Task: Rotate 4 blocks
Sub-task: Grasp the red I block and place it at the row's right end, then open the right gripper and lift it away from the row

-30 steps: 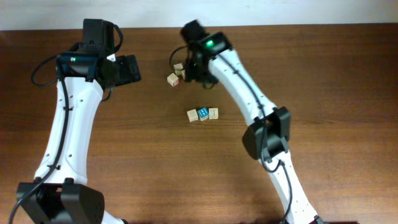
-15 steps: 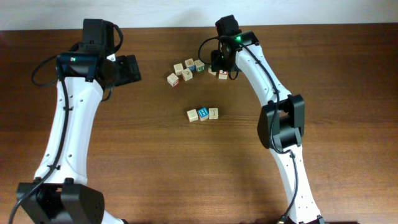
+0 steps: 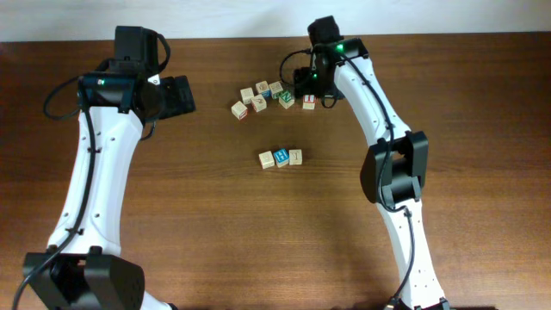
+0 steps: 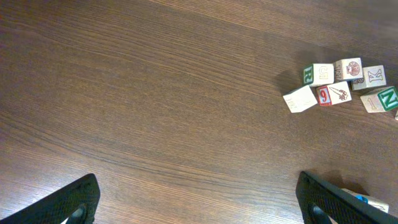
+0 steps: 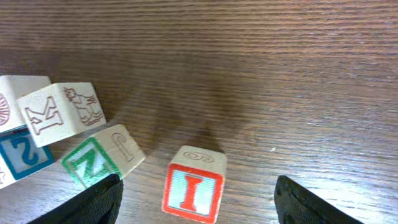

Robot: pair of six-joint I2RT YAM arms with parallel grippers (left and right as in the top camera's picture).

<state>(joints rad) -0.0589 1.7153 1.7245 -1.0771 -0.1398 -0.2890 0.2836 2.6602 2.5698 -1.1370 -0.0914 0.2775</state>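
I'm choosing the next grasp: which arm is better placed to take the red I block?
Right. The right fingers, open, flank the red I block without touching; the left fingers stand open far from it.

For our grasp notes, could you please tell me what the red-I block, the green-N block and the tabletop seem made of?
Red-I block: apparently pale, unvarnished wood, with faint grain on top and a printed coloured face. Green-N block: the same pale wood look, letter printed green. Tabletop: dark brown with streaky grain, matte; solid wood, veneer or laminate cannot be told.
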